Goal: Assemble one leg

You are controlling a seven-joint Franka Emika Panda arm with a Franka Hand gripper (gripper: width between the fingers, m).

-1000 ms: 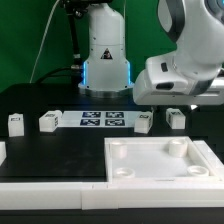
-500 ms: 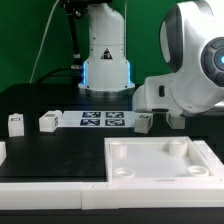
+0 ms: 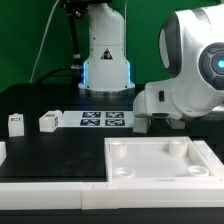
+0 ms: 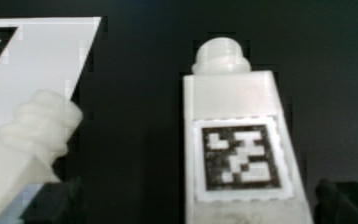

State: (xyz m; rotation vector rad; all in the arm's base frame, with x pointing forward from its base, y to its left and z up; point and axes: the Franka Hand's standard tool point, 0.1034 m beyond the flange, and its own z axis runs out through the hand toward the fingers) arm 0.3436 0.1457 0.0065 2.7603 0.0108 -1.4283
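The gripper [image 4: 194, 206] hangs over the table [image 3: 60, 150] with its jaws spread wide. In the wrist view only its dark fingertips [image 4: 346, 200] show, one out to each side, and they grip nothing. Straight below it, between those tips and touched by neither, lies the leg [image 4: 229, 130], flat on its side with the square tag facing up at the camera and a rounded screw tip [image 4: 220, 50] at one end. The jaws are set across the leg's narrow width. I'd judge that's deliberate, so a straight drop and a squeeze would catch its flat sides.

Just beside it, close to the other fingertip, is a second leg [image 4: 34, 128], lying against the edge of the marker board [image 4: 43, 50]. It looks near enough for a finger to clip it on the way down.

In the exterior view the arm [image 3: 190, 80] hides the gripper and most of that spot. A half-hidden leg [image 3: 145, 122] peeks out at the end of the marker board, and I can't tell which of the pair it is. Well away from the hand, past the board's far end, stand two spare legs [image 3: 49, 121].

On the side of the hand towards the exterior camera lies the large square panel [image 3: 155, 165]. It is the only thing here meant to hold anything, and its round corner sockets [image 3: 178, 146] are all empty, so no leg is seated yet.
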